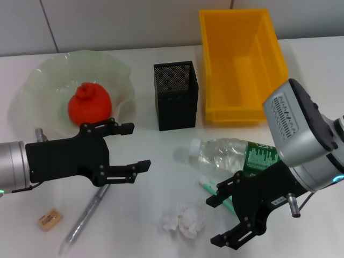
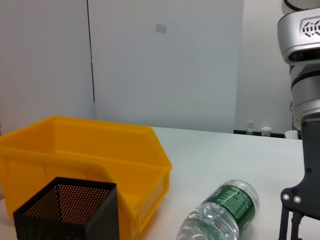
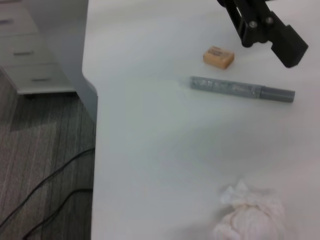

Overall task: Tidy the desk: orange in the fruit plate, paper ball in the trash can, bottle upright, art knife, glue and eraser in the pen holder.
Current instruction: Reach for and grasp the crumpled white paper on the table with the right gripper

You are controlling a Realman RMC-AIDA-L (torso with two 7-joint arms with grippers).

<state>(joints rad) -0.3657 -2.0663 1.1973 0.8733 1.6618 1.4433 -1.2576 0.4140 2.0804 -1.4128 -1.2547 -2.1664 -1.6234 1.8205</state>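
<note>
You have one bright orange-red fruit with a knobbly top [image 1: 89, 103] already sitting in the pale green, wavy-edged glass fruit plate [image 1: 37, 80] at the far left of the white desk [image 1: 145, 215]. One crumpled white paper ball [image 1: 184, 219] lies on the desk near its front edge, between the two grippers. One clear plastic water bottle with a green label [image 1: 231, 156] lies on its side, white cap toward the black mesh pen holder [image 1: 176, 95], label end passing under the right arm. That one square pen holder stands upright just beside the single yellow plastic bin [image 1: 242, 64], and what you can see of each looks empty.

One grey, slim art knife [image 1: 83, 217] lies diagonally on the desk beneath the left gripper, and one small tan eraser [image 1: 49, 220] sits just to its left. A thin teal stick [image 1: 215, 194] shows beside the right gripper; you can't tell if it is the glue.

Your left gripper [image 1: 133, 146] hovers in front of the plate, fingers spread and holding nothing. Your right gripper [image 1: 223, 220] hangs just right of the paper ball, jaws likewise apart and empty.
</note>
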